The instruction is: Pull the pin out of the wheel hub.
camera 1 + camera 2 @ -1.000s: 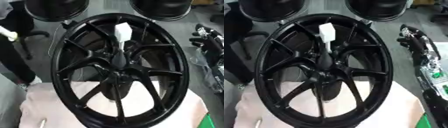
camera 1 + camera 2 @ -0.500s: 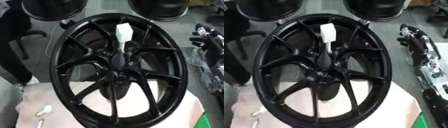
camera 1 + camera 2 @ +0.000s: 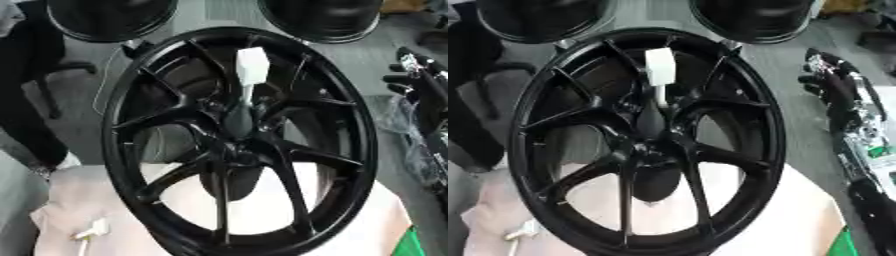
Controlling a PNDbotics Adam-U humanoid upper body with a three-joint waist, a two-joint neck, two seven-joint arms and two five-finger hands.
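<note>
The pin (image 3: 251, 70) is seen upper centre, its shaft running down into the hub (image 3: 234, 145). The right hand (image 3: 833, 85), at the right edge, lies nearer; its fingers are spread open.

right arm (image 3: 842, 110) raised at right edge

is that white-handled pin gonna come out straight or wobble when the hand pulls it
Probably fairly straight: the pin looks like a rigid stem with a blocky white handle, seated in the wheel hub. It likely feels light, being small beside the wheel. The handle's flat sides should suit a pinch. The right hand isn't on it yet.
</note>
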